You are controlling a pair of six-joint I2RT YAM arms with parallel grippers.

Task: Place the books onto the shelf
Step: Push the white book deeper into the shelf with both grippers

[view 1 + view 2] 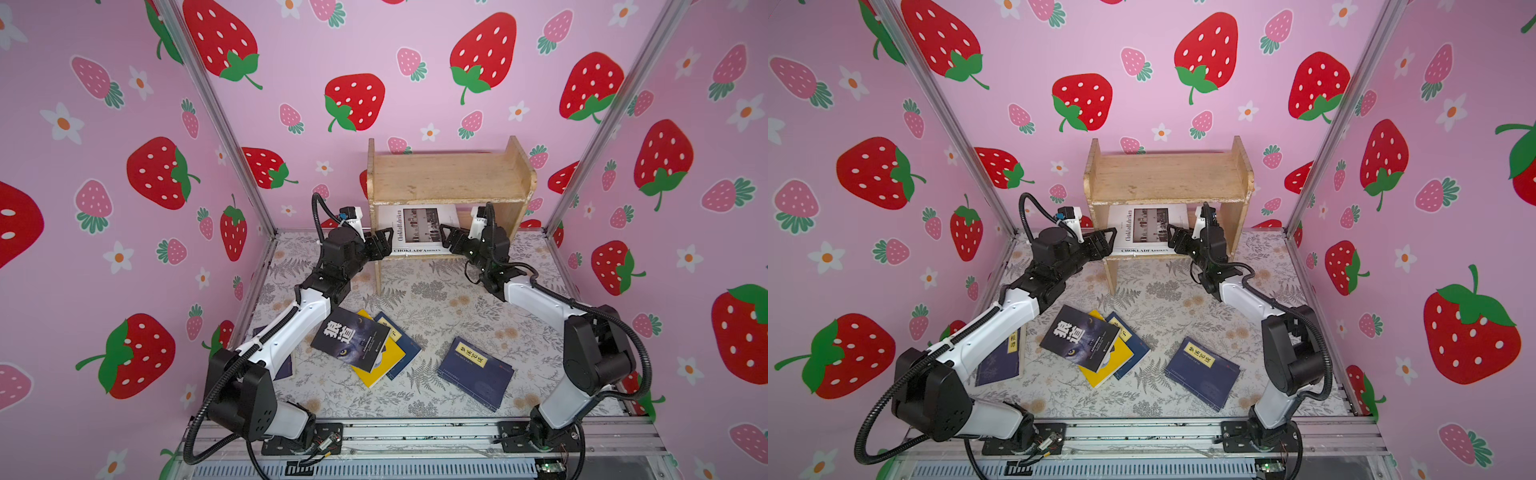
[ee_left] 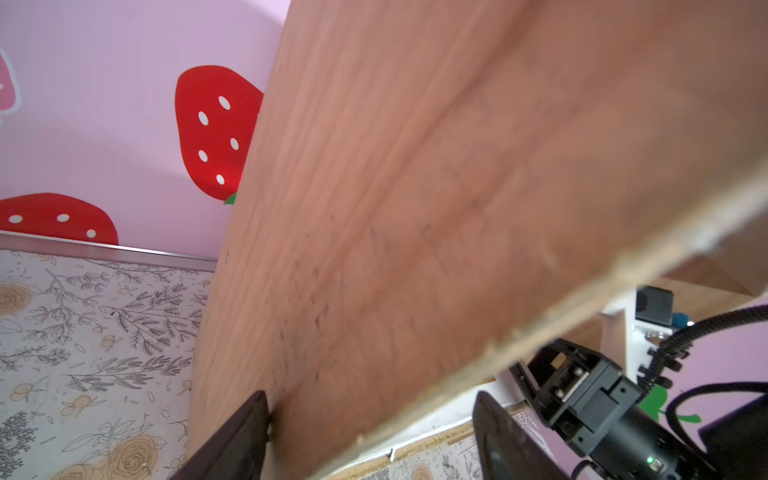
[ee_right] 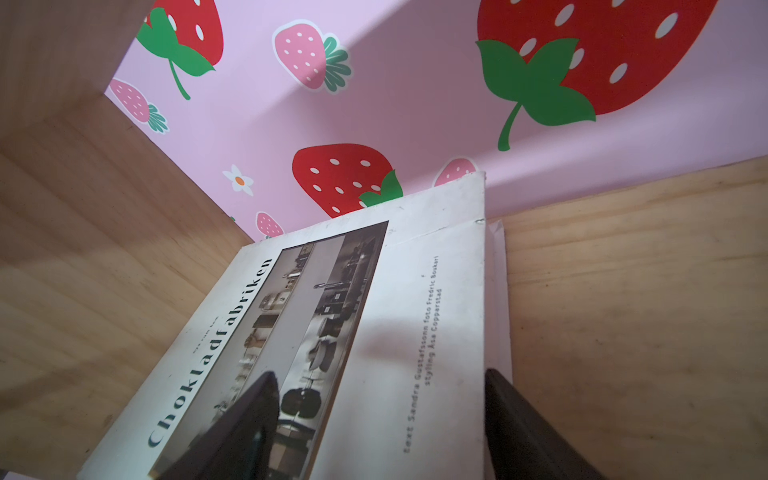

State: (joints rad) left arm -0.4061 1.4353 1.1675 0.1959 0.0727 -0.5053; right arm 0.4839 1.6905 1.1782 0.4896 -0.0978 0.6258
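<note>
- Books first: five paperbacks lie flat and cover-up on the table (image 1: pixel 436 299), well behind the left gripper (image 1: pixel 384 240) and the right gripper (image 1: pixel 446 236), on the near side. The table has a grey fern-and-flower print.
- Behind the left gripper there's a messy fan. The dark wolf-face book (image 1: pixel 349 338) is on top, the yellow book (image 1: pixel 370 376) is under it, and a navy book (image 1: pixel 409 347) is at the bottom. All three lie askew, long sides running diagonally.
- A second navy book (image 1: pixel 998 365) sits half hidden under the left arm (image 1: pixel 992 328).
- The lone navy book (image 1: pixel 476 372) with a yellow label lies behind the right gripper, one corner aimed at the shelf (image 1: pixel 444 176).
- Left gripper: jaws spread wide, straddling the front edge of the shelf's left side panel. In the wrist view one finger (image 2: pixel 237 440) seems to touch the panel's outer face, and the other is clear of it.
- Right gripper: also spread wide with nothing clamped, at the right front corner of the white Chokladfabriken book (image 1: pixel 417 228). One finger (image 3: pixel 241 428) hovers over the cover, and the other is just beside the page edge.
- That thick white book sits between the two grippers on the lower tier, with its cover showing, spine facing front and long axis side to side. I can't tell whether it lies dead flat or is propped up at the back.
- The shelf is plain light wood with visible grain and rough, chipped edges. Its upper board overhangs the white book.
- Past everything are the pink strawberry walls (image 1: pixel 291 62).
</note>
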